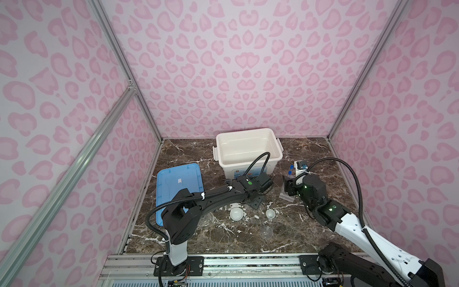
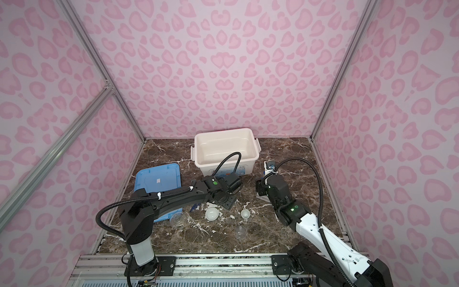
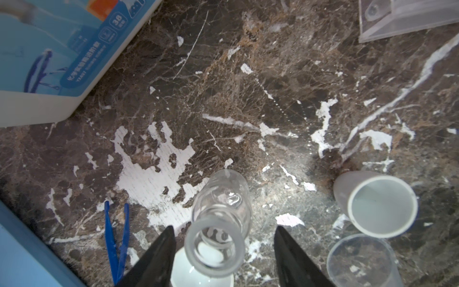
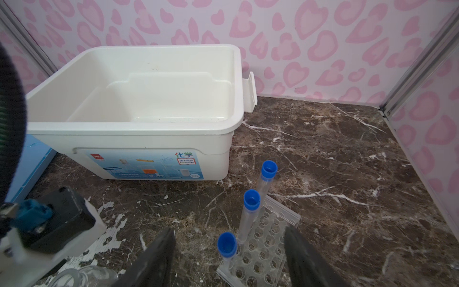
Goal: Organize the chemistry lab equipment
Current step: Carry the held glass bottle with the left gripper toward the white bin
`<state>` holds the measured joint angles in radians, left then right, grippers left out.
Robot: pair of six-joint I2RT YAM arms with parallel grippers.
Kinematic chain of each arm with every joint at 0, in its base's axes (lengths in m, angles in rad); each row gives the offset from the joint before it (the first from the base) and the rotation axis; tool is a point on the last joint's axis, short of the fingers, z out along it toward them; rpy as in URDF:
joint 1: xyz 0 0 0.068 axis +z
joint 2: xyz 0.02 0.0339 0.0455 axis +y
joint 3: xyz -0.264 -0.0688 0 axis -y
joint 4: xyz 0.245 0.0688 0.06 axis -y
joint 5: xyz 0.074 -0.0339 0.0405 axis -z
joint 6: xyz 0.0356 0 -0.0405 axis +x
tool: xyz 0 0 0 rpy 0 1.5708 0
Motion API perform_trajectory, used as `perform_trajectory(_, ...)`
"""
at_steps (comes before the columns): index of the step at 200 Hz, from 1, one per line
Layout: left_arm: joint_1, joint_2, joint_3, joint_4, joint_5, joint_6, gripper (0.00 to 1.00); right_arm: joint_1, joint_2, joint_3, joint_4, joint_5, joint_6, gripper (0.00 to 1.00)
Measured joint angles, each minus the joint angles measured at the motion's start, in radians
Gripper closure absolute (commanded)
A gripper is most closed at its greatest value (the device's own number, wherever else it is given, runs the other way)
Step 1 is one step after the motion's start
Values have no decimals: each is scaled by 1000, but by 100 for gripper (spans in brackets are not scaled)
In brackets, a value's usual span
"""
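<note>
So far: I judge the job barely begun; the large white plastic bin at the back of the brown marbled worktop is empty inside
Tubes: three long clear blue-capped test tubes stand in the clear holed acrylic rack, beside the bin; that part looks done to me
Flask: a small clear glass flask, round-shouldered with a thick rim, sits between my left fingers, in front of the bin
Left fingers: the left gripper is spread, a gap on either side of the flask neck, holding nothing
Right fingers: the right gripper is wide apart above the rack, gripping nothing
Bowls: a wider smooth white bowl and a narrower white bowl, both loose mid-worktop
Other glass: a clear beaker near the front, and a clear round glass vessel just beside the flat blue plastic lid
Tweezers: thin dark blue plastic tweezers lie flat near the lid
Left to do: I reckon all the loose pieces need gathering; the glass looks slick
</note>
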<state>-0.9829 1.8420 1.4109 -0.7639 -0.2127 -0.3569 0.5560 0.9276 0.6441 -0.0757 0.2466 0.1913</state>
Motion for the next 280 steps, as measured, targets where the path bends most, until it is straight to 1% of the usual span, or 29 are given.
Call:
perform_trajectory(103, 28, 2, 0, -1, 55, -35, 46, -6, -3, -1, -4, 0, 1, 29)
perform_trajectory(174, 35, 11, 1, -2, 57, -35, 48, -8, -3, -1, -4, 0, 5, 29)
perform_trajectory(265, 39, 24, 18, -5, 59, -35, 58, -9, -2, -1, -4, -1, 5, 29)
perform_trajectory(280, 39, 26, 20, -5, 59, -35, 59, -11, -2, -1, -4, -1, 5, 29)
